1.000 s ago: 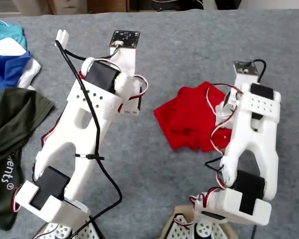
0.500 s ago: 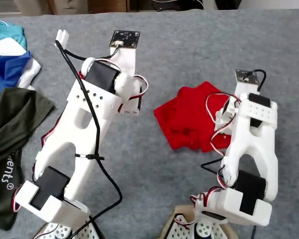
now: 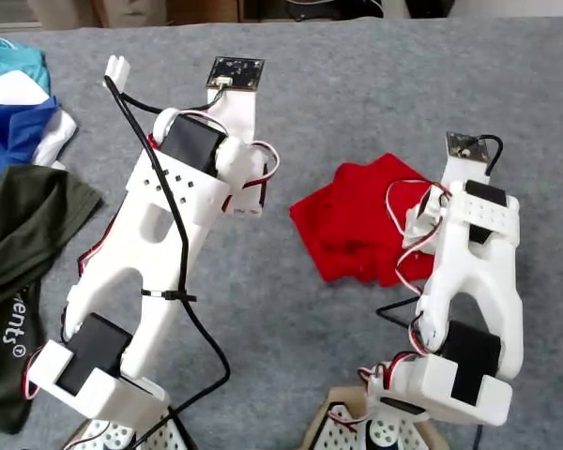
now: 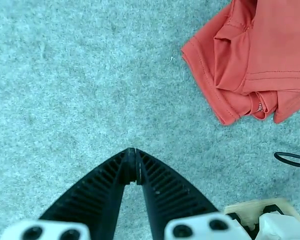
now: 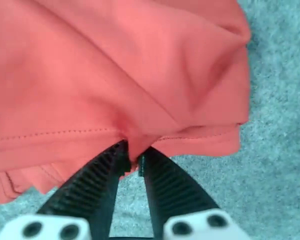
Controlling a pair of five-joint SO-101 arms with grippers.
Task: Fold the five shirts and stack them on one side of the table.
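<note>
The right tool (image 5: 132, 154) was nearly closed, its two black ribbed fingers (image 5: 97, 180) pinching a fold at the stitched edge of the red shirt (image 5: 115, 75). A small tuck of cloth sat between the tips. The rest of that shirt spread away ahead of the tips in loose, crumpled layers, and a strip of grey tabletop (image 5: 280, 150) showed past its edge.

The left tool (image 4: 132, 165) was fully closed with nothing in it, its tips meeting above bare tabletop (image 4: 65, 75). The red shirt (image 4: 255, 55) lay well ahead of these tips and off toward the right arm's side, apart from them, with its nearest hemmed corner bunched and folded over. A loop of black cable (image 4: 292, 159) stuck out from the right arm, well off to the right of this tool.

From the high view, the red shirt (image 3: 357, 225) lay in a rumpled heap between the two arms, partly under the right arm. Far from both tools, on the left arm's outer side, lay the other shirts: a dark green shirt (image 3: 19, 244), a blue shirt (image 3: 14, 136), a white shirt (image 3: 14, 89) and a teal shirt (image 3: 14, 56), overlapping one another unfolded at the tabletop's edge.
</note>
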